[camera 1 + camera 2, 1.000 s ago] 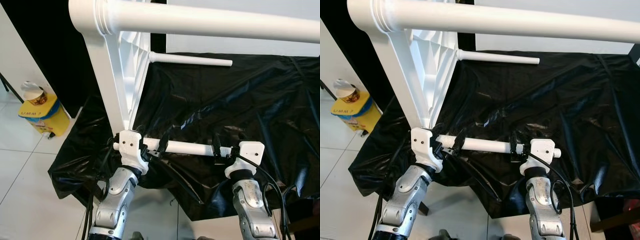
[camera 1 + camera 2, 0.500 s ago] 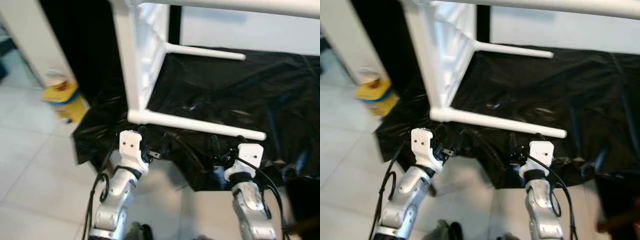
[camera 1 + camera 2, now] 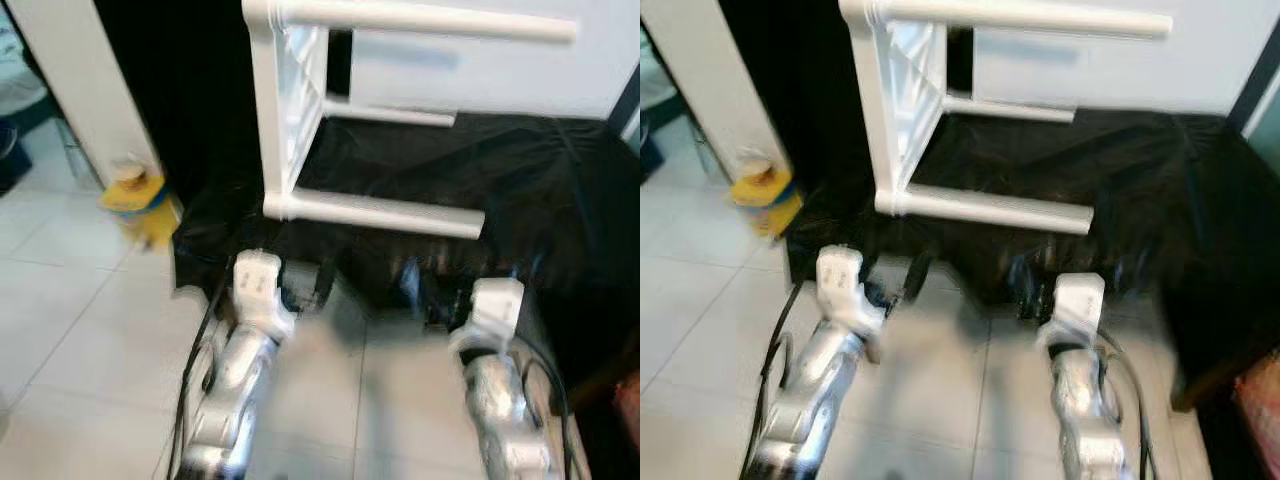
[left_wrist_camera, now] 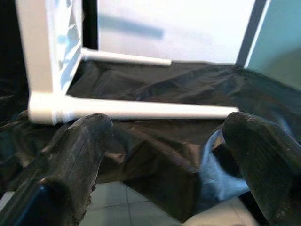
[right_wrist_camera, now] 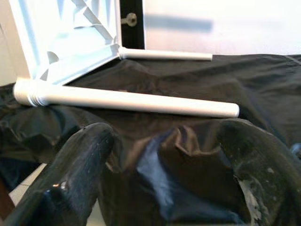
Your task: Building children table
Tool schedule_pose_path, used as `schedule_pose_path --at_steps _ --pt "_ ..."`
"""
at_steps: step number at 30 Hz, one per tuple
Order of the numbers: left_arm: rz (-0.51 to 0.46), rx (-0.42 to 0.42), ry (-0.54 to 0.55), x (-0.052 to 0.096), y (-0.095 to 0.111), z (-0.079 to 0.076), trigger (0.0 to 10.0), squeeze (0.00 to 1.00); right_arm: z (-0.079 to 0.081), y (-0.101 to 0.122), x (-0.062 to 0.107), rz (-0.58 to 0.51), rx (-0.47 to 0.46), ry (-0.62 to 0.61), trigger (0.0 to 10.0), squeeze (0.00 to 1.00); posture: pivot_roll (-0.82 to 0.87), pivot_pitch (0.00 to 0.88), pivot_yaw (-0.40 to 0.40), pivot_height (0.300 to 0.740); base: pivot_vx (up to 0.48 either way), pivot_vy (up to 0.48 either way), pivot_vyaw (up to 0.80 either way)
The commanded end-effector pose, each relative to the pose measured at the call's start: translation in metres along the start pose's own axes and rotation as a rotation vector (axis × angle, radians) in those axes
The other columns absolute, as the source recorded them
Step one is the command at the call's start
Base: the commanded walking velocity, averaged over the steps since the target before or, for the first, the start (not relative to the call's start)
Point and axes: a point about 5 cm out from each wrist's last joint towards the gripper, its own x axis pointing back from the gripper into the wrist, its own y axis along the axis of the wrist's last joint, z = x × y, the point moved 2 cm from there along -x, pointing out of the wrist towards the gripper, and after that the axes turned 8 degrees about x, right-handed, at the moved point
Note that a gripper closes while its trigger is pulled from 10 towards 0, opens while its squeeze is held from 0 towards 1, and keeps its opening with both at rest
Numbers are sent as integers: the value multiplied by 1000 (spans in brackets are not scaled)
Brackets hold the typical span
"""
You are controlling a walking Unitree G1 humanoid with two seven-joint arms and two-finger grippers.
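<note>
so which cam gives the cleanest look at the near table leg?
Right wrist view: the near leg runs sharp and whole from its threaded end to its tip, lying on the black sheet. The left wrist view shows it full length but softer. Both eye views show it from above, blurred, ahead of the left gripper and right gripper.

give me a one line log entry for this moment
table: on its side on black sheet | left gripper: open, empty | right gripper: open, empty | near leg: ungripped

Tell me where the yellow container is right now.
In the left eye view the yellow container stands on the tiled floor at the robot's left, beside the black sheet and left of the white table.
</note>
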Motion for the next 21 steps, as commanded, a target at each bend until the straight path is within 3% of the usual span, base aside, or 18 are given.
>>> schedule_pose_path --at_steps 1,15,21 --pt "-3 -28 22 -1 3 5 10000 0 3 2 -1 -8 -4 4 10000 0 7 0 3 740 0 0 0" --pt "-8 -2 54 -2 15 16 10000 0 -6 15 -17 -44 59 11 10000 0 22 11 -58 740 0 0 0" --pt "-48 36 149 -3 20 28 10000 0 -8 24 -33 -85 61 12 10000 0 49 15 -59 740 0 0 0"
